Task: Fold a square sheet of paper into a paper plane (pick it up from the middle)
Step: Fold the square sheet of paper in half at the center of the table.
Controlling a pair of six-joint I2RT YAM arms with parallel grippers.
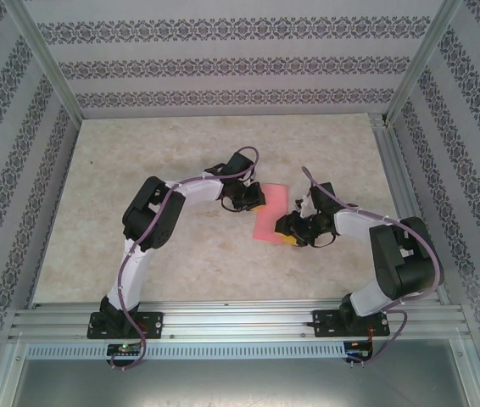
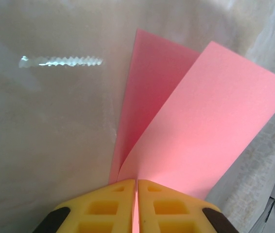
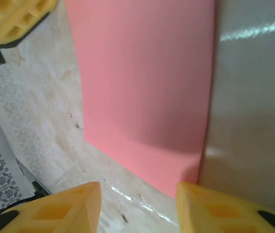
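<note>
- at the near edge of the table (image 1: 138, 178), both arm bases are bolted to a metal rail (image 1: 240, 320), the left arm on the left and the right arm on the right.
- the right gripper (image 1: 293, 235) is the nearer of the two, low over the table at the near end of the paper. in its own wrist view the right gripper (image 3: 138, 194) stands partly open. its yellow fingers (image 3: 74, 206) are well apart, with table surface and the sheet's near edge ahead of the gap, and they clamp nothing.
- the square sheet of paper (image 1: 267, 222) lies around the middle of the table, between the two grippers. it is pink-red and unmarked (image 3: 147, 82).
- the sheet is doubled over on itself. in the left wrist view an upper layer of the paper (image 2: 210, 126) curls up from a soft bend and fans away from the lower layer beneath.
- the left gripper (image 1: 248, 202) sits at the sheet's left edge. in its wrist view the left gripper (image 2: 136, 187) is closed and pinches the paper at the bend, with pink showing in the thin slit between the jaws.
- beyond, the table runs to the patterned walls (image 1: 223, 68).
</note>
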